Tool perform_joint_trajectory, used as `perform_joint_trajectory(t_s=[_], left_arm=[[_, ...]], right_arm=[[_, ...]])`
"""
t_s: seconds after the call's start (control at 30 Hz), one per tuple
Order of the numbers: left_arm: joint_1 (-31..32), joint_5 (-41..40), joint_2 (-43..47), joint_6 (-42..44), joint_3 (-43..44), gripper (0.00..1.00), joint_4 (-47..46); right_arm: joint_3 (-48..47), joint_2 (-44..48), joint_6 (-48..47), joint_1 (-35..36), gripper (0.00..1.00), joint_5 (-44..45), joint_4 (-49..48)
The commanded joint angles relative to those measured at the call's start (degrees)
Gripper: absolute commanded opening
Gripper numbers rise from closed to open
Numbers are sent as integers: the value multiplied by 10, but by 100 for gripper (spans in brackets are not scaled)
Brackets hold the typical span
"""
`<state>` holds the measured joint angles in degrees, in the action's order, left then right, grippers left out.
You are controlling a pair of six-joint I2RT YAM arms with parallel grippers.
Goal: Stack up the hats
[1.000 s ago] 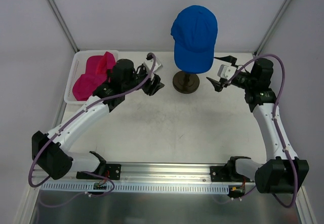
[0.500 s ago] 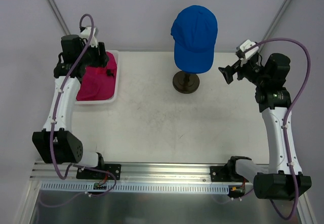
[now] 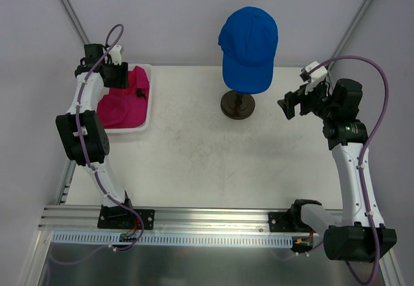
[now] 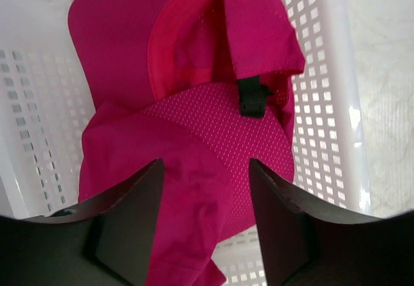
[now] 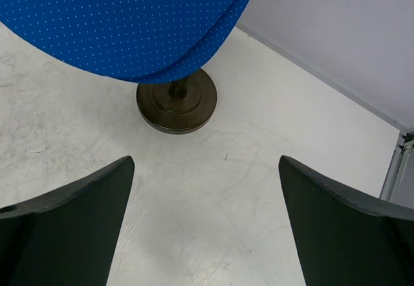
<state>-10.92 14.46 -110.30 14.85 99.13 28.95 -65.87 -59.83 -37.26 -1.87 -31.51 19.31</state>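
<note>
We see the left pincer (image 4: 206, 169) hang released over pink hats (image 4: 213, 124) heaped in the basket (image 4: 323, 105); a grab may snag both. The right pincer (image 5: 206, 162), released, faces the blue hat (image 3: 249, 40) on its stand (image 3: 237, 105).

Left arm (image 3: 83, 101) and right arm (image 3: 352, 169): white link shells, black joint housings, black base clamps (image 3: 119, 218). A purple cable (image 3: 385, 98) loops along each. White camera block (image 3: 313, 71) sits just behind the right gripper (image 5: 207, 228). Left gripper (image 4: 206, 224) fingers (image 4: 129, 228) are dark, matte and wedge-shaped, same as the right's.
</note>
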Motion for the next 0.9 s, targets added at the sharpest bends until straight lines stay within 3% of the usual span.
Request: perform_joint_trajectory(t_s=[0.0,0.13,0.47,0.87], left_arm=[[-13,6,8,51,36,57,53],[-15,21,0,104,25,61,98],[-18,29,-12,9,-59,50,96],[-16,1,-62,16,-56,50,78]], right_arm=[[7,17,14,-3,99,7,-3],[12,9,12,-3,99,2,-4],[7,5,6,-3,100,-4,-3],[8,17,9,-3,100,-3,-4]])
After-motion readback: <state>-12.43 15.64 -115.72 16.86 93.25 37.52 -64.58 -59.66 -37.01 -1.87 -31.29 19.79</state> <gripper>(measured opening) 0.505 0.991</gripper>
